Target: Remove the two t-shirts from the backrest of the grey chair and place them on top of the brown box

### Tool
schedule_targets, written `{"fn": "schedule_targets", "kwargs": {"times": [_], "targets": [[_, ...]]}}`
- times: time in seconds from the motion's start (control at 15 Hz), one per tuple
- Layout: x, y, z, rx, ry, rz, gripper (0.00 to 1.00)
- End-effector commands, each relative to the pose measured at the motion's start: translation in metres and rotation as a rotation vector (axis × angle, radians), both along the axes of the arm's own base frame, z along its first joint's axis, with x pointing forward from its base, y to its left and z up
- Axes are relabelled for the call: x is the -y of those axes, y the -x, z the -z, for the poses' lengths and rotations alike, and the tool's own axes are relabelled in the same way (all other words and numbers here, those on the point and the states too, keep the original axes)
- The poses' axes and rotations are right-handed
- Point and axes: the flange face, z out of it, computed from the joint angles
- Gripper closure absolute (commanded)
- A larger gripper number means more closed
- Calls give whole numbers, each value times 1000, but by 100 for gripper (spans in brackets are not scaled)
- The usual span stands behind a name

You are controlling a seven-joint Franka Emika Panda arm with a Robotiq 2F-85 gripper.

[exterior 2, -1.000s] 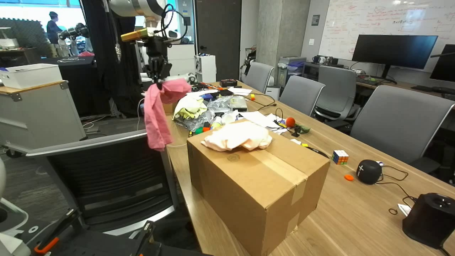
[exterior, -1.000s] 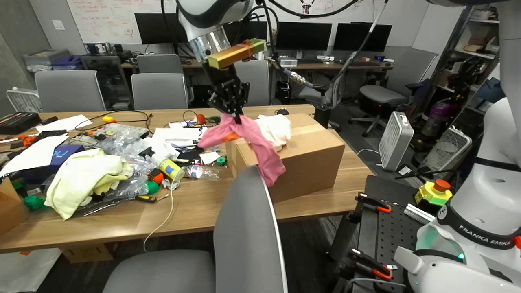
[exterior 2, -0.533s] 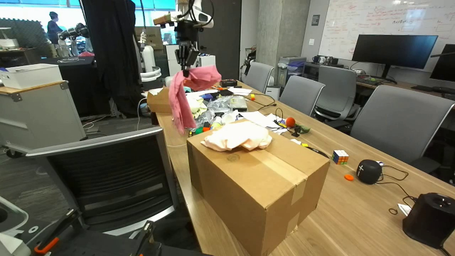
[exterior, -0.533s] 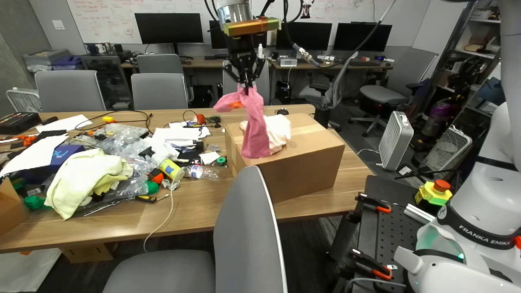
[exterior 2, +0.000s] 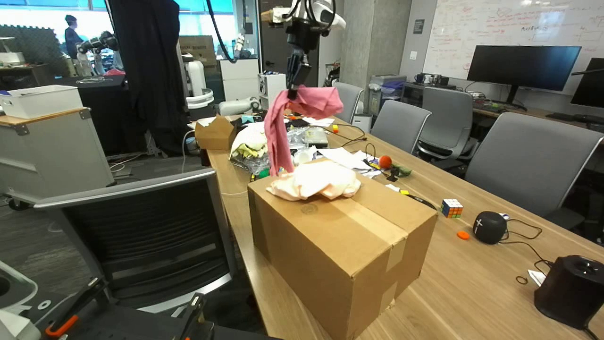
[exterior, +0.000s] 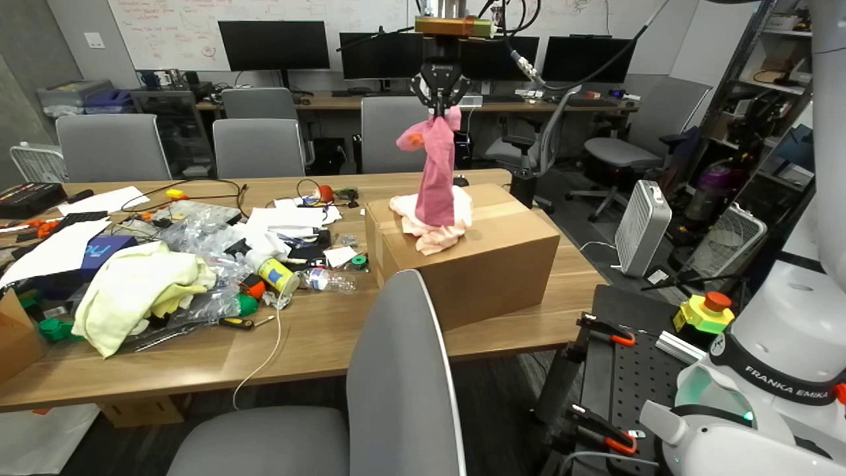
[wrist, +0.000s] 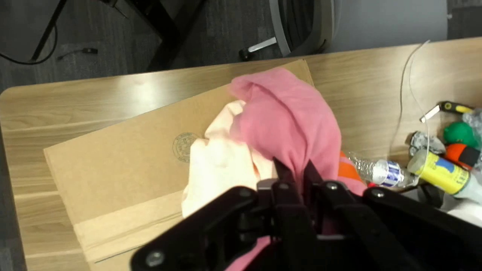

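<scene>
1 pink shirt (wrist: 292, 118), gripped; partly hides cream shirt (wrist: 222, 162)

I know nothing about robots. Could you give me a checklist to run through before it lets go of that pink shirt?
1. Does the gripper hold the pink t-shirt? Ok: it is closed on the cloth.
2. Are both t-shirts off the chair backrest? Ok: the pale t-shirt lies on the brown box.
3. Is the brown box closed and standing on the table? Ok.
4. Is all of the pink t-shirt over the brown box? Cannot tell: in the wrist view it hides part of the edge.
5. Is the pink t-shirt low enough to release? Not ok, in my judgement: the gripper is well above the brown box.
</scene>
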Motion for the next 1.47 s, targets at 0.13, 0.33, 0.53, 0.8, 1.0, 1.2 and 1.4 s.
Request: {"fn": "schedule_targets", "kwargs": {"times": [0.13, 0.33, 0.53, 0.8, 1.0, 1.2, 1.4], "targets": [[55, 19, -8, 78, -60, 209, 97], [66, 23, -7, 103, -60, 243, 97], [64, 23, -4, 98, -53, 237, 57], [58, 22, 2, 77, -54, 202, 27], [41, 24, 13, 45, -67, 103, 4], [5, 31, 34, -9, -59, -70, 0], [-35, 48, 55, -76, -23, -232, 0]]}}
